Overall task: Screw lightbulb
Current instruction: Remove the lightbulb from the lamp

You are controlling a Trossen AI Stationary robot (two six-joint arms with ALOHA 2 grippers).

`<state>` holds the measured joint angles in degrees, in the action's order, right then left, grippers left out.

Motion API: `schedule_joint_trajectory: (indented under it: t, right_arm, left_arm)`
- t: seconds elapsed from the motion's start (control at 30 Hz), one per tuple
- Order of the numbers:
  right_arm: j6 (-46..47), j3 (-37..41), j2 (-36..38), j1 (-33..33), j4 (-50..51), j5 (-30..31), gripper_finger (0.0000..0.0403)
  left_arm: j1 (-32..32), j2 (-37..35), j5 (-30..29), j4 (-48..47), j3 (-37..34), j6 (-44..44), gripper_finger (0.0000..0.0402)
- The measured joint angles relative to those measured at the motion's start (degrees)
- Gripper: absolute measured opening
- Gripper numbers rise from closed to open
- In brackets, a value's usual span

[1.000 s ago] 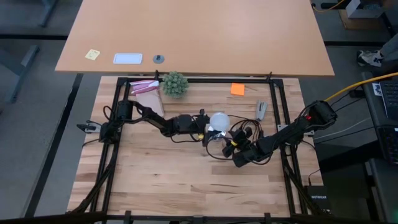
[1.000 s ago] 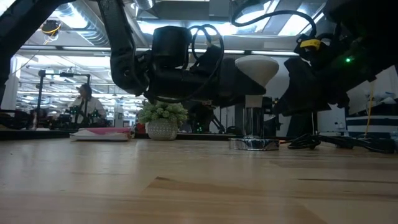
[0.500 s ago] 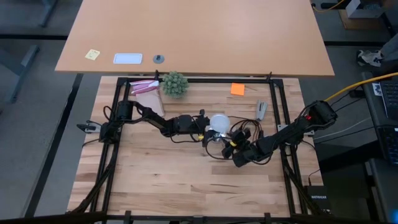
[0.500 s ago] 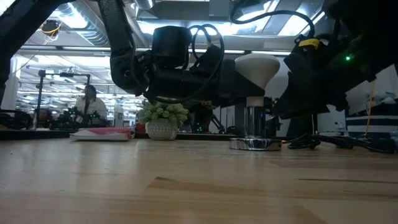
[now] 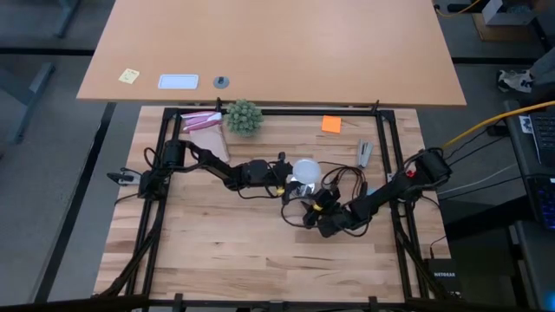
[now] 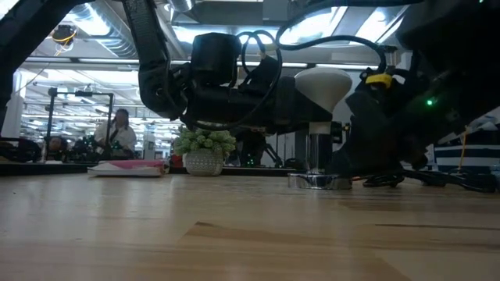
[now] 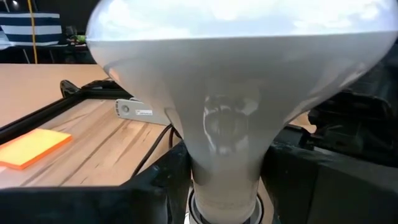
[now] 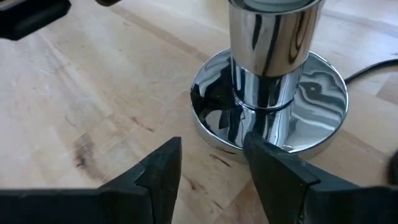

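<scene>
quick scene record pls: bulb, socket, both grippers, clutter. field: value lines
lightbulb: white lightbulb, upright, its neck in the socket
socket: chrome lamp base with a round foot, on the wooden table
left gripper: left gripper at the bulb, fingers closed on its neck
right gripper: right gripper low beside the base's foot, fingers apart, holding nothing
clutter: small green plant, orange sticky note, pink packet at the far edge
</scene>
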<state>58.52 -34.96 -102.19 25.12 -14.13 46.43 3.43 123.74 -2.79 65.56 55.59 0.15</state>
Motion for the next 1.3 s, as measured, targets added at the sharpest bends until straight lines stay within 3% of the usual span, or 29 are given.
schedule_joint_trajectory:
  t: [0.3, 0.7, 0.93, 1.2, 1.3]
  right_arm:
    - [2.54, -0.04, -0.29, 0.02, 1.58, 1.5, 0.0188]
    - [12.07, 0.24, -0.55, -1.09, 10.22, 10.95, 0.0188]
    - [11.76, 0.15, -0.44, -5.86, 9.99, 8.92, 0.0188]
    - [8.89, 0.15, 1.37, -5.18, 11.51, 9.15, 0.0188]
    - [8.74, 0.15, 1.44, -5.36, 11.75, 6.23, 0.0188]
  left_arm:
    - [-0.01, 0.0, -0.02, -0.21, 0.0, 0.78, 0.0153]
    - [-0.07, 0.0, -0.02, -0.53, 0.02, 0.54, 0.0155]
    - [-0.05, 0.0, -0.04, -0.57, 0.02, 0.32, 0.0157]
    - [-0.03, 0.0, 0.02, -0.56, 0.02, 0.3, 0.0158]
    - [-0.03, 0.0, 0.07, -0.51, 0.02, 0.3, 0.0158]
